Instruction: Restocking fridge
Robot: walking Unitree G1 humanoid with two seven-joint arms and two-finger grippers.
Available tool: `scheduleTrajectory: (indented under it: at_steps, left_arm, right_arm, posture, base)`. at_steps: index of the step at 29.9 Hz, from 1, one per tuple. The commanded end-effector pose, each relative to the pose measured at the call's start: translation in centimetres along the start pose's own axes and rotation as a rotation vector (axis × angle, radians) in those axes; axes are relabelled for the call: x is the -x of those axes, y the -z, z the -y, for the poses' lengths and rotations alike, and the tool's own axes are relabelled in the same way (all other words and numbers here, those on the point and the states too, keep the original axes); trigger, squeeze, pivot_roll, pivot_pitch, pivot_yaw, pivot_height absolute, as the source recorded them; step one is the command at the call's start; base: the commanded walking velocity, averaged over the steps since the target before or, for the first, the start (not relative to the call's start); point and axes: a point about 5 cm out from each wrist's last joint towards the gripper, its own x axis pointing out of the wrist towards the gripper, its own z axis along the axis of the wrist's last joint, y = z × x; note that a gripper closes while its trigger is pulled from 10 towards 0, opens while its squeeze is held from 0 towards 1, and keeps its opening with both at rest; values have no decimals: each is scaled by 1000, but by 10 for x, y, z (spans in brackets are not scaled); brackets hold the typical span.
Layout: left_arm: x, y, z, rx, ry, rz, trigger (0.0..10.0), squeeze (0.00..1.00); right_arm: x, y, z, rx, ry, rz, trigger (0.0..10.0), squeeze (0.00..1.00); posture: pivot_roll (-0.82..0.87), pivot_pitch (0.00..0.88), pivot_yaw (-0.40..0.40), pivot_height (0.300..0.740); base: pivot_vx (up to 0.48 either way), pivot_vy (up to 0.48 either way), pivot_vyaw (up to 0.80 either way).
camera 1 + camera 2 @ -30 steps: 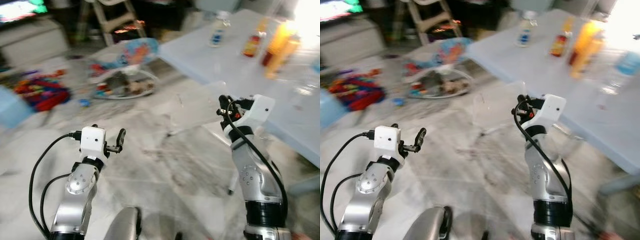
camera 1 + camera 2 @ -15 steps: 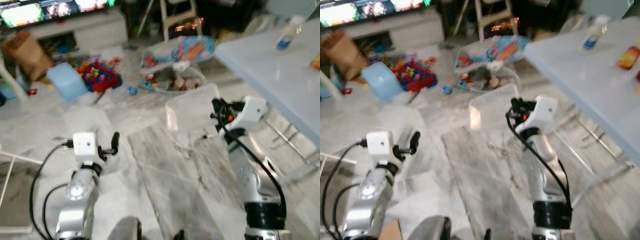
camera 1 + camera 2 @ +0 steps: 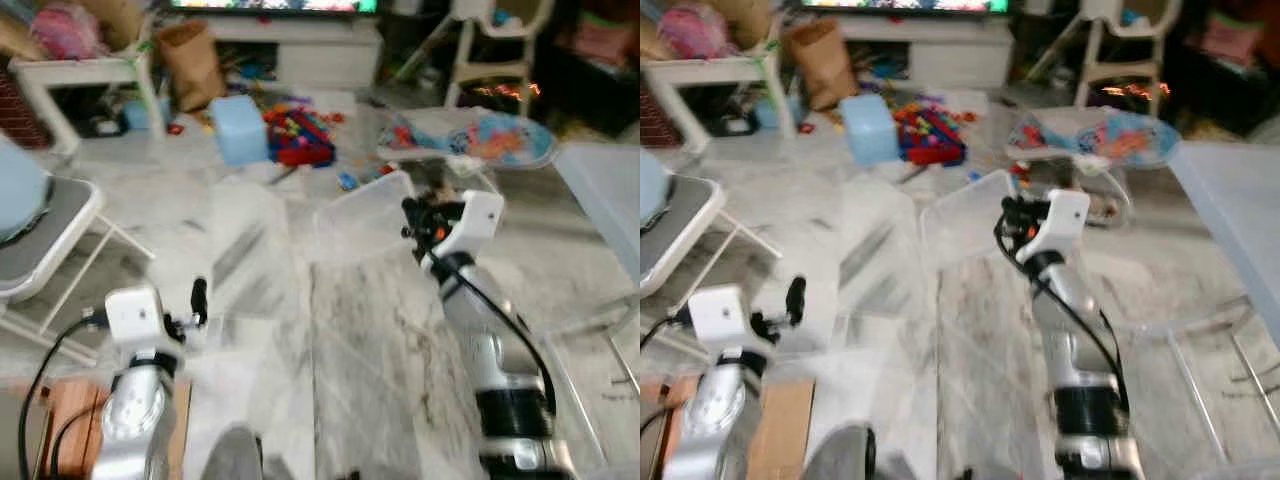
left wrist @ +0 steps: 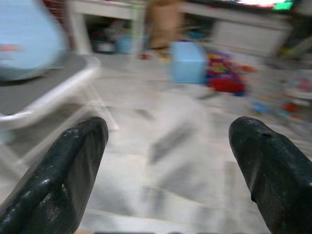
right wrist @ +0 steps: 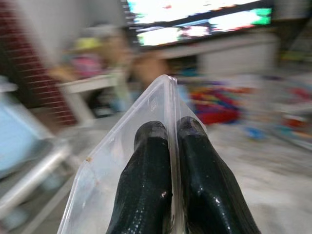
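My right gripper [image 3: 414,214] is raised at mid-height, shut on the edge of a clear plastic container [image 3: 358,216]. In the right wrist view the two black fingers [image 5: 151,161] pinch the container's thin wall [image 5: 122,156] between them. My left gripper [image 3: 198,300] is held low on the left, open and with nothing in it; its fingertips [image 4: 73,151] stand wide apart over the marble floor.
A grey chair [image 3: 40,230] stands at the left. On the floor ahead lie a blue box [image 3: 238,128], a toy pile [image 3: 298,138] and a baby bouncer [image 3: 480,140]. A pale table edge [image 3: 610,190] is at the right, a TV stand [image 3: 290,35] at the back.
The whole view has swung left: the table with bottles has slid out at the right, and the chair and TV stand have come in. Both grippers have moved sideways and turned; the right still holds the container.
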Motion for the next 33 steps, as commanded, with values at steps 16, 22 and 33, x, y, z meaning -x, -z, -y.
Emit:
scheduleTrajectory:
  at_steps: [16, 22, 33]
  left_arm:
    - [5, -1, 9, -40, 6, 22, 10000, 0]
    - [12, 2, 2, -83, 2, 15, 10000, 0]
    - [8, 1, 0, -127, -6, 20, 10000, 0]
  right_arm:
    - [23, -1, 35, 51, 109, 8, 10000, 0]
    - [27, -1, 35, 60, 126, 7, 10000, 0]
    - [25, -33, 40, 127, 147, 69, 10000, 0]
  posture:
    - [116, 69, -84, 740]
    - [111, 71, -83, 740]
    - [91, 65, -77, 740]
  base:
    - [0, 0, 800]
    - [0, 0, 800]
    - [0, 0, 402]
